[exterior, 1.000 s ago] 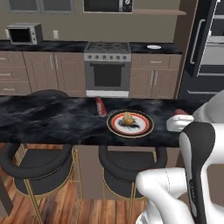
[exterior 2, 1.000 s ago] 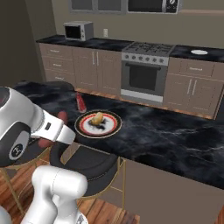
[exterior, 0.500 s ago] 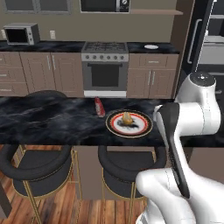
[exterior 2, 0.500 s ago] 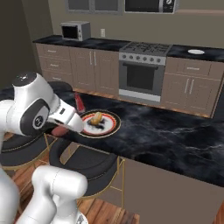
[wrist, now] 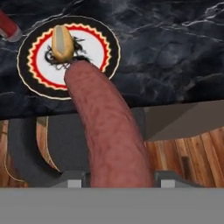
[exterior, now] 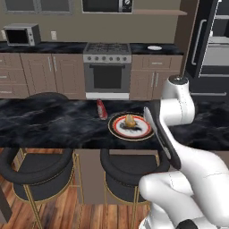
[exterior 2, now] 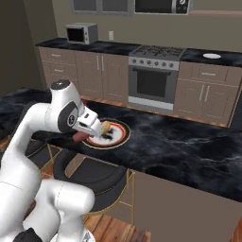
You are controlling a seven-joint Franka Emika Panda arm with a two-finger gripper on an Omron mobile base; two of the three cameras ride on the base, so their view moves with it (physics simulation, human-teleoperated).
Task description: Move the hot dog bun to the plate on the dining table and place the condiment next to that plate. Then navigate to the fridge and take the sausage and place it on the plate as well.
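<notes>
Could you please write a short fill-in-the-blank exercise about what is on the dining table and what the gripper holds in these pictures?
1. The gripper is closed on the ____.
2. The hot dog bun lies on the ____.
3. The condiment lies on the dining table, just beside the plate, and its colour is ____.
4. Behind the table, the stove stands between wooden ____.

Missing words: sausage; plate; red; cabinets

Glossy black marbled dining table [exterior: 53, 125], glazed-looking plate [wrist: 111, 48], matt mottled sausage [wrist: 109, 131], wood-plank floor [wrist: 192, 153].
</notes>
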